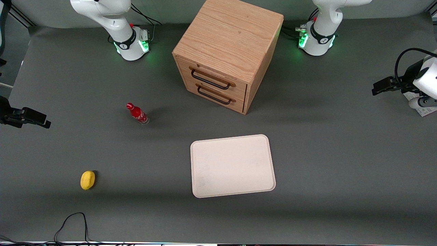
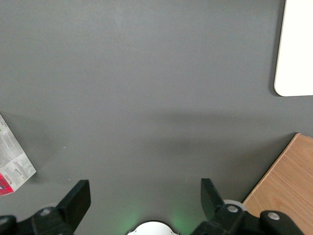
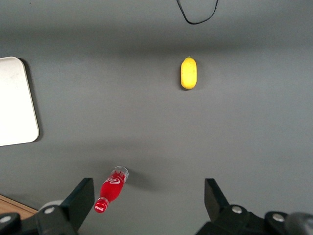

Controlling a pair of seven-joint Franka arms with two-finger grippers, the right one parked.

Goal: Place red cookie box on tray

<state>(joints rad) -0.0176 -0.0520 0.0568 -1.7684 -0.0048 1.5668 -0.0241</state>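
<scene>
The cream-white tray (image 1: 233, 165) (image 2: 296, 49) lies flat on the grey table, nearer the front camera than the wooden cabinet (image 1: 228, 51). The red cookie box (image 1: 426, 111) (image 2: 12, 161) lies flat toward the working arm's end of the table. Only a corner of it shows: pale printed face with a red strip, partly hidden under the arm's wrist. My gripper (image 1: 375, 90) (image 2: 145, 196) hovers above bare table beside the box, not touching it. Its fingers (image 2: 78, 198) stand wide open with nothing between them.
A small red bottle (image 1: 137, 113) (image 3: 111, 188) lies toward the parked arm's end, and a yellow lemon (image 1: 87, 179) (image 3: 189, 73) sits nearer the front camera. A black cable (image 1: 71, 222) loops at the table's front edge. The cabinet corner (image 2: 283, 181) is near my gripper.
</scene>
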